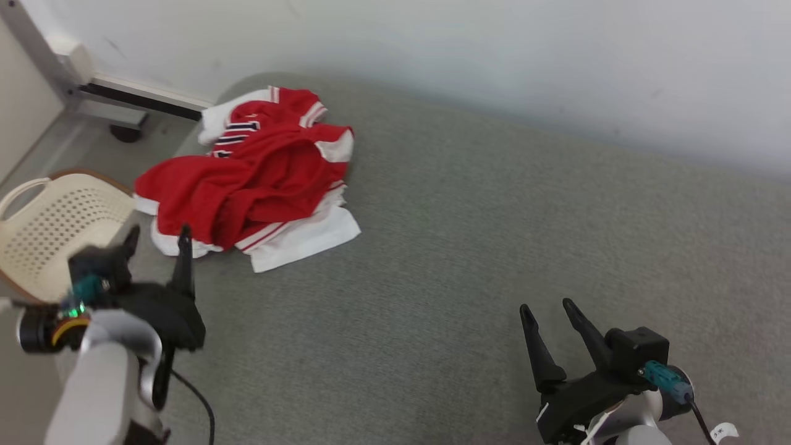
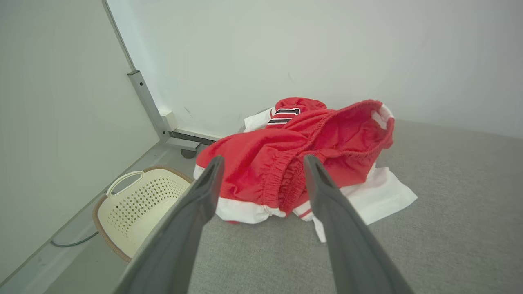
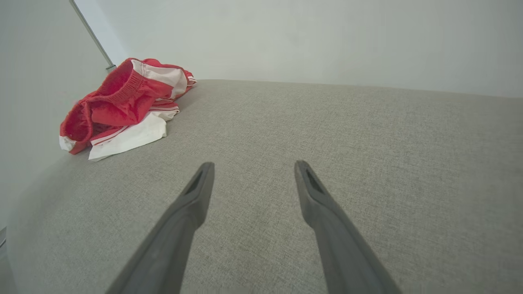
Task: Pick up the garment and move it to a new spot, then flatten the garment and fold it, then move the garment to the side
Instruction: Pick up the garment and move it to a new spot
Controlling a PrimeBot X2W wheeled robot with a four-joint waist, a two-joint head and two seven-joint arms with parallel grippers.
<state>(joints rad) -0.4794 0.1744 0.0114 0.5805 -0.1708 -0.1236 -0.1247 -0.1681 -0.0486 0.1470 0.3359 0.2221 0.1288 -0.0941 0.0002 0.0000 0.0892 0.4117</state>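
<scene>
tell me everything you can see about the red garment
The garment is a crumpled heap of thin red cloth with white panels, red-and-white striped trim and a gathered elastic band that gapes open. A black-and-white striped patch shows at its far end. It lies bunched, not flat, at the far left corner of the grey surface, with a white flap spread out on the near side. The left gripper, open, points at its near edge without closing on it.
</scene>
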